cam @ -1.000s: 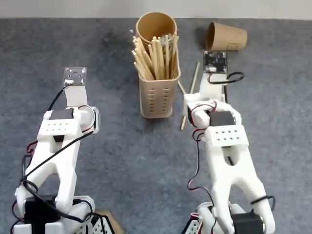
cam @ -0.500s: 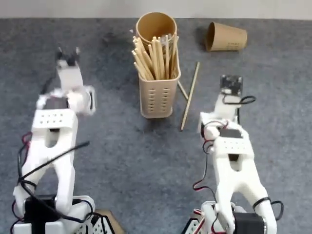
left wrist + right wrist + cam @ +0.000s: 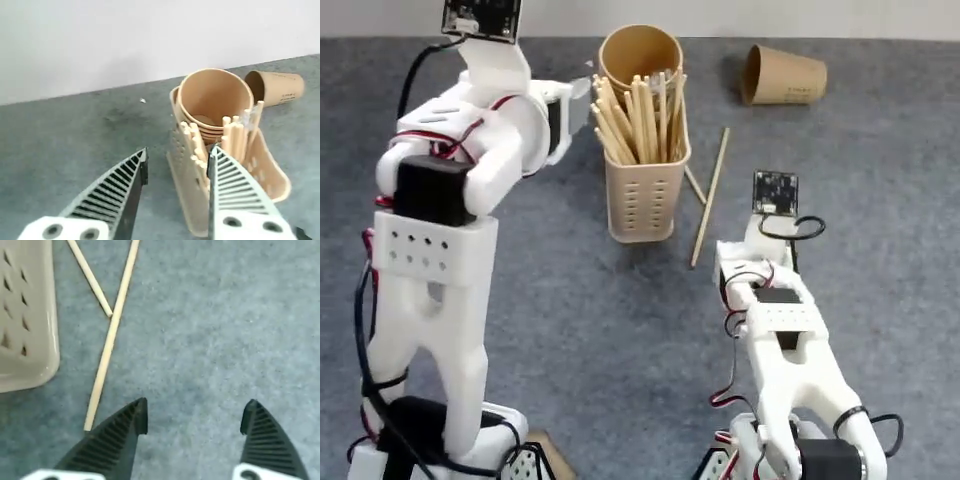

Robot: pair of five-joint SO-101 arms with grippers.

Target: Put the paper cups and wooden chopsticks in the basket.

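Note:
A beige basket [image 3: 645,200] stands upright at the table's middle back, with several wooden chopsticks [image 3: 638,115] and stacked paper cups [image 3: 640,55] in it. One more paper cup [image 3: 782,75] lies on its side at the back right. Two loose chopsticks lie right of the basket, a long one [image 3: 710,195] and a short one [image 3: 695,185]. My left gripper [image 3: 177,165] is held high and open, just left of the basket [image 3: 187,200], stacked cups [image 3: 215,97] ahead of it. My right gripper [image 3: 195,412] hangs open over bare carpet, beside the long chopstick [image 3: 112,330].
Grey carpet [image 3: 880,200] covers the table, and a pale wall runs along its far edge. The left arm [image 3: 440,200] towers over the left side. A corner of the basket [image 3: 25,340] lies close to my right gripper.
The left arm has risen and swung toward the basket. The right arm has drawn back from the loose chopsticks toward the near side. Cups and chopsticks have not moved.

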